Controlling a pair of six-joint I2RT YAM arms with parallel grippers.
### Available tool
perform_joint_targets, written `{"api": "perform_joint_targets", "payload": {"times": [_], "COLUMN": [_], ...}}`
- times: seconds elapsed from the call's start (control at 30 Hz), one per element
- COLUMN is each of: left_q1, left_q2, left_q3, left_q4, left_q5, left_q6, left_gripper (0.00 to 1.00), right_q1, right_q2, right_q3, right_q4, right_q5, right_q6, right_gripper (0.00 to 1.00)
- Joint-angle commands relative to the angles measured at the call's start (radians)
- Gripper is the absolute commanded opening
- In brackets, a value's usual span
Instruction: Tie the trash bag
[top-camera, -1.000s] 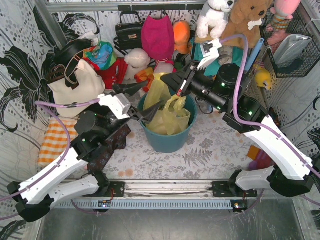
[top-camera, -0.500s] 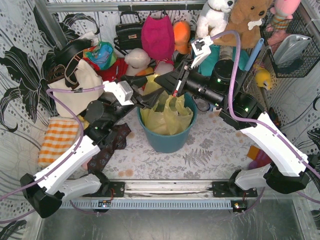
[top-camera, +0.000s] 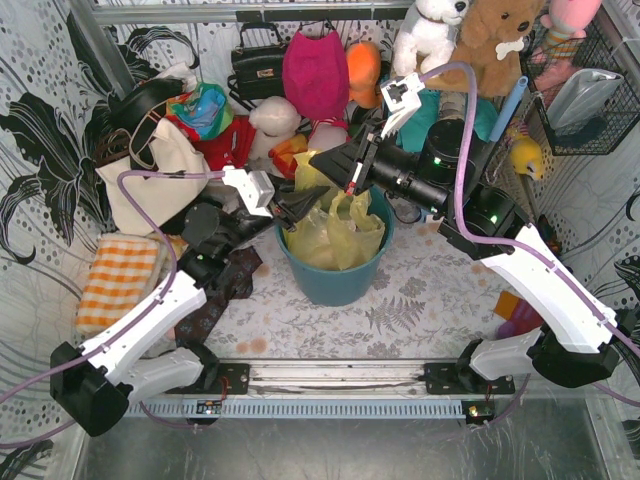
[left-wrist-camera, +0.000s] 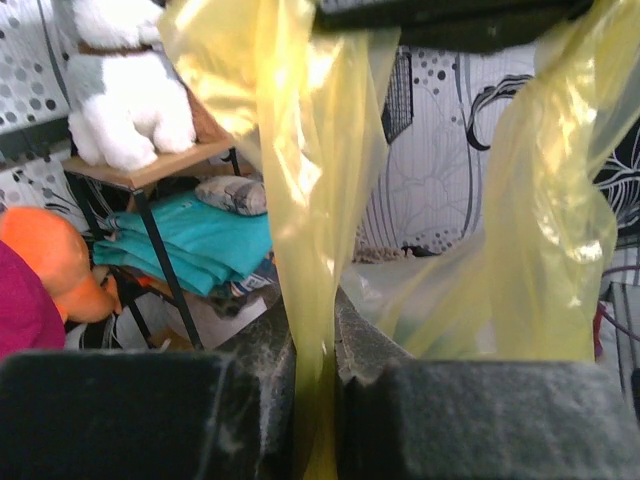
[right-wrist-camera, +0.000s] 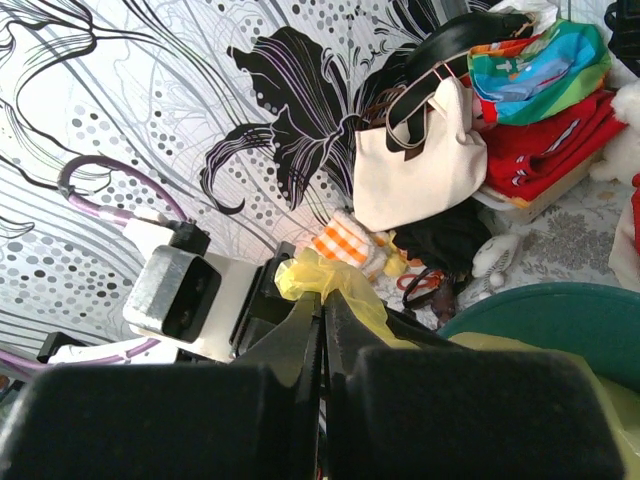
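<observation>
The trash bag (top-camera: 335, 235) is thin yellow plastic and sits in a teal bin (top-camera: 335, 282) at the table's middle. My left gripper (top-camera: 303, 205) is at the bin's left rim, shut on a strip of the bag (left-wrist-camera: 300, 150) that runs up from between its fingers (left-wrist-camera: 260, 370). My right gripper (top-camera: 325, 163) reaches over the bin's far rim from the right. It is shut on another flap of the bag (right-wrist-camera: 330, 278), which bunches at the tips of its fingers (right-wrist-camera: 300, 320). The two grippers stand close together, tip to tip.
A cream tote (top-camera: 150, 175) and an orange checked cloth (top-camera: 115, 275) lie at the left, with a dark cloth (top-camera: 225, 285) by the left arm. Handbags, clothes and plush toys (top-camera: 495, 35) crowd the back. A wire basket (top-camera: 590, 90) hangs at the right.
My left arm has swung down to the bag's left flap and its jaws have closed on it. The right gripper has shifted slightly with its flap still held.
</observation>
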Motion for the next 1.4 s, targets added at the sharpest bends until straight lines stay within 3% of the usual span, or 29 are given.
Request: {"api": "perform_joint_targets", "payload": {"times": [0.0,0.17,0.2,0.37,0.47,0.63,0.77,0.9,1.07,1.13,1.37], "left_q1": [0.008,0.01,0.01,0.01,0.01,0.01,0.015,0.029,0.057,0.069,0.09], "left_q2": [-0.036,-0.055,-0.055,-0.061,-0.047,0.007,0.04,0.078,0.12,0.125,0.094], "left_q3": [-0.037,-0.062,-0.059,-0.046,-0.023,0.011,-0.007,0.009,0.048,0.049,0.032], "left_q4": [0.014,0.026,0.026,0.065,0.084,0.169,0.306,0.398,0.403,0.395,0.258], "left_q5": [0.035,0.05,0.059,0.084,0.11,0.165,0.164,0.27,0.452,0.495,0.528], "left_q6": [-0.019,-0.038,-0.041,-0.057,-0.067,-0.124,-0.167,-0.215,-0.266,-0.285,-0.224], "left_gripper": [0.2,0.1,0.14,0.56,0.74,0.81,0.7,0.56,0.15,0.03,0.0], "right_q1": [0.003,0.002,0.002,0.003,0.003,0.002,0.003,0.003,0.003,0.003,0.002], "right_q2": [-0.027,-0.027,-0.025,-0.005,0.02,0.047,0.049,0.047,0.034,0.026,-0.006], "right_q3": [0.034,0.03,0.03,0.043,0.063,0.067,0.055,0.041,0.032,0.032,0.025], "right_q4": [0.003,-0.003,-0.003,0.007,0.012,0.032,0.058,0.059,0.05,0.044,0.021], "right_q5": [0.02,0.034,0.031,-0.046,-0.115,-0.173,-0.211,-0.227,-0.207,-0.189,-0.089], "right_q6": [-0.027,-0.034,-0.032,-0.041,-0.037,-0.016,0.0,0.007,-0.003,-0.011,-0.043], "right_gripper": [0.0,0.0,0.0,0.0,0.0,0.0,0.0,0.0,0.0,0.0,0.0]}}
